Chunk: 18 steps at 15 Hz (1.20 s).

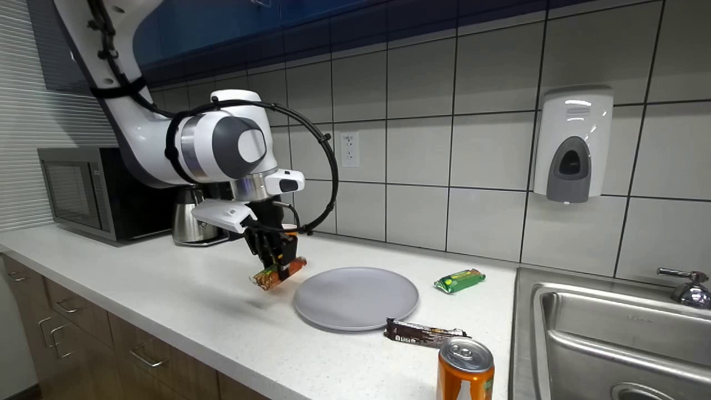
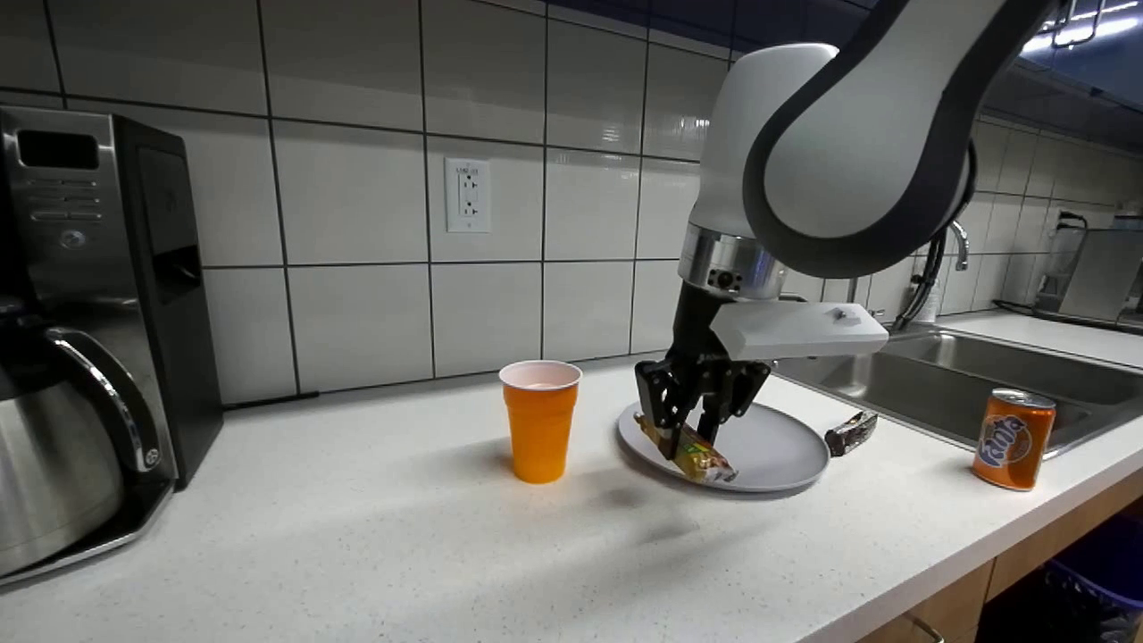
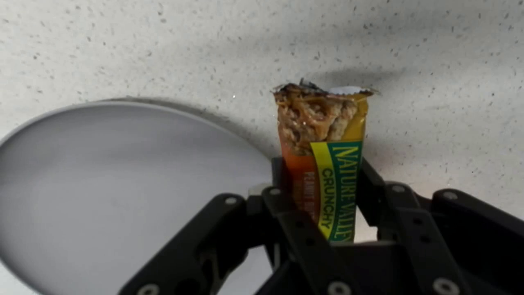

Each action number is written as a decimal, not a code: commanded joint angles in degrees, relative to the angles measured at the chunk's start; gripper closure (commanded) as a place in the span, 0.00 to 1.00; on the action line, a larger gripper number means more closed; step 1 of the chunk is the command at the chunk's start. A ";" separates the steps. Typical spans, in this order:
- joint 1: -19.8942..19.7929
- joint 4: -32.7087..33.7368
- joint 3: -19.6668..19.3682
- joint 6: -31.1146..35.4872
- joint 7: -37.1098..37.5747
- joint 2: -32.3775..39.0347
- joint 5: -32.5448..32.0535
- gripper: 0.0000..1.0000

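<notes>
Holding the snack bar (image 3: 323, 164) tight between the jaws, pinched by its two long sides. Looks lifted off the worktop (image 2: 357, 536), just beside the grey plate (image 3: 123, 184). Reads "Crunchy" on the front, so probably stiff, but crumbly and easy to snap if squeezed too hard. Likely very light to carry. Maybe a bit slippery, being wrapped in shiny stuff. Best to hold by the long sides near the middle, not by the thin, flat end. Farther out, see an orange cup (image 2: 540, 429), a dark bar (image 1: 419, 333) by the plate, a green packet (image 1: 460, 281) and an orange can (image 2: 1015, 439).
</notes>
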 commanded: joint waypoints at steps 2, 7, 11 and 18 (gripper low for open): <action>-1.33 3.65 -0.55 -2.30 -0.57 0.38 -1.06 0.83; -2.87 7.86 -1.40 -2.61 -1.77 3.42 -0.46 0.83; -3.99 11.19 -2.07 -2.85 -2.92 6.73 0.26 0.83; -4.50 16.03 -2.83 -3.66 -3.41 12.14 1.19 0.83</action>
